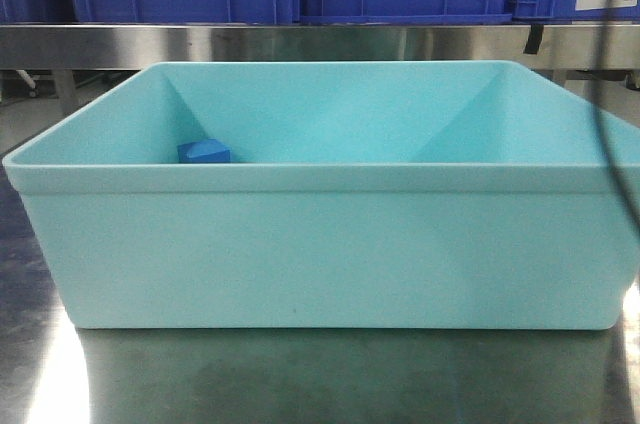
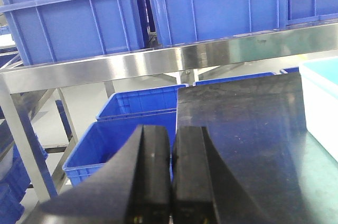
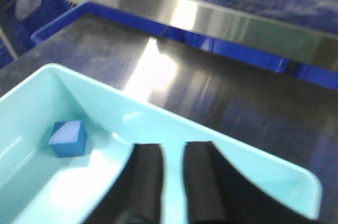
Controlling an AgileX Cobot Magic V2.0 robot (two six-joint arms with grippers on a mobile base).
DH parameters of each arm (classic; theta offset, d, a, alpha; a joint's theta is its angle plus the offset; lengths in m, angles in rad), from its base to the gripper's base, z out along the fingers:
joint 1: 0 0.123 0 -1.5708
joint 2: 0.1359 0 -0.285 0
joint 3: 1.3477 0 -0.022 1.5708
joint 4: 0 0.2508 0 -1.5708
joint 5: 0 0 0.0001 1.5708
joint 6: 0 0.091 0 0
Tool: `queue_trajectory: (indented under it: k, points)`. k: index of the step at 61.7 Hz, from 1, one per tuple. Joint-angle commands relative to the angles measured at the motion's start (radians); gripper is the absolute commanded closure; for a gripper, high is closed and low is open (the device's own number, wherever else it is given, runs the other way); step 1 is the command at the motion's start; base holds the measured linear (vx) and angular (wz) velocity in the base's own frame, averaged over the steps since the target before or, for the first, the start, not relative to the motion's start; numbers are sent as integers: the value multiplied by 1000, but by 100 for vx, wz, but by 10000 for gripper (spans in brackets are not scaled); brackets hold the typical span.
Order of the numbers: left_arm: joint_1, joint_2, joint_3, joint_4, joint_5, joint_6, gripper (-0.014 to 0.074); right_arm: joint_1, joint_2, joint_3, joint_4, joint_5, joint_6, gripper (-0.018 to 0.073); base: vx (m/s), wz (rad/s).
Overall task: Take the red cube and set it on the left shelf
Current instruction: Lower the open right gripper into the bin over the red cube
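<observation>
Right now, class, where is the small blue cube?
In the front view the blue cube sits on the floor of the pale teal tub, near its left wall; the right wrist view shows it left of the right gripper.

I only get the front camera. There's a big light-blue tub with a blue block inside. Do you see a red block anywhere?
Observer: No red block in any view. The right wrist camera looks into the tub and shows only the blue block.
Operator: Where are the robot's fingers?
Observer: The right fingers hang above the tub, apart, holding nothing.
Operator: And the left ones?
Observer: The left fingers are shut and empty, facing the steel shelf with blue crates.
</observation>
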Motion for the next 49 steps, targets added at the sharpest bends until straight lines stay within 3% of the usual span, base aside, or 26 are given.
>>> queue_trajectory:
  k: [1, 5, 16, 49]
  points:
    - [-7, 0, 22, -5, -90, 1, 491, 21, 51, -76, -1, -35, -1, 47, 0, 0]
    - [-7, 0, 22, -5, -90, 1, 491, 29, 101, -103, -1, -8, -1, -77, 0, 0]
    - [-7, 0, 22, -5, -90, 1, 491, 54, 212, -171, -1, 63, -1, -32, 0, 0]
    - [-7, 0, 22, -5, -90, 1, 491, 86, 313, -230, -1, 271, -1, -32, 0, 0]
